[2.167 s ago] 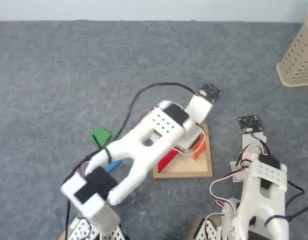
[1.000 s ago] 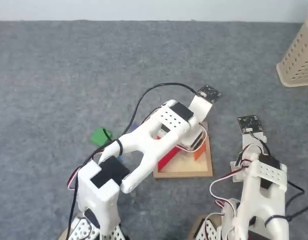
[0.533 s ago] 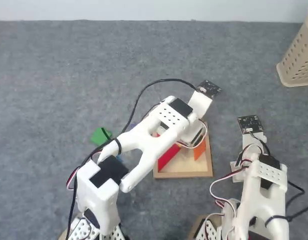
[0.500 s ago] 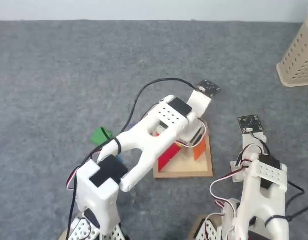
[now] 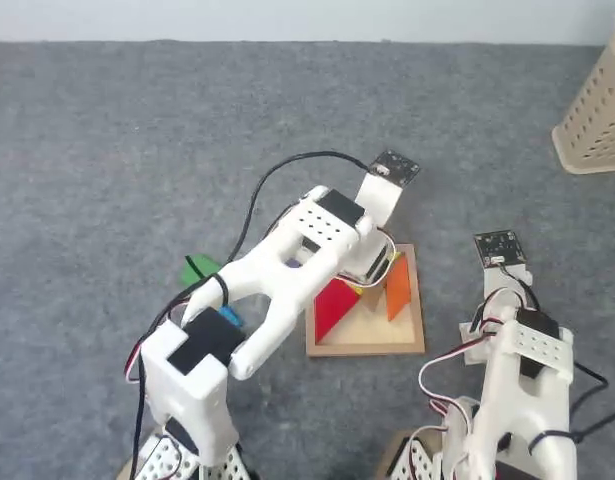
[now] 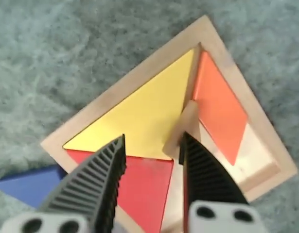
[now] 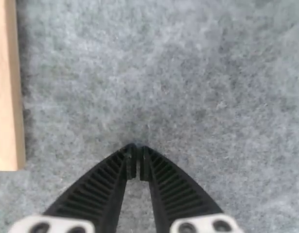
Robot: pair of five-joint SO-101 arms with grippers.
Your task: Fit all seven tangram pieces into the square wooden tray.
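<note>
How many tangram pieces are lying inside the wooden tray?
4: a yellow triangle along one tray edge, a red triangle beside it, an orange piece against the adjoining edge, and a small wood-coloured piece between the yellow and orange ones. The left gripper covers part of the tray, so another may be hidden.

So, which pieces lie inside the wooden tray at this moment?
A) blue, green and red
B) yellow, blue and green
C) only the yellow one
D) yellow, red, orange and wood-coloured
D: the left wrist view shows the yellow triangle, the red triangle, the orange piece and the small wood-coloured piece inside the tray, while the blue piece and the green piece lie on the carpet outside it.
</note>
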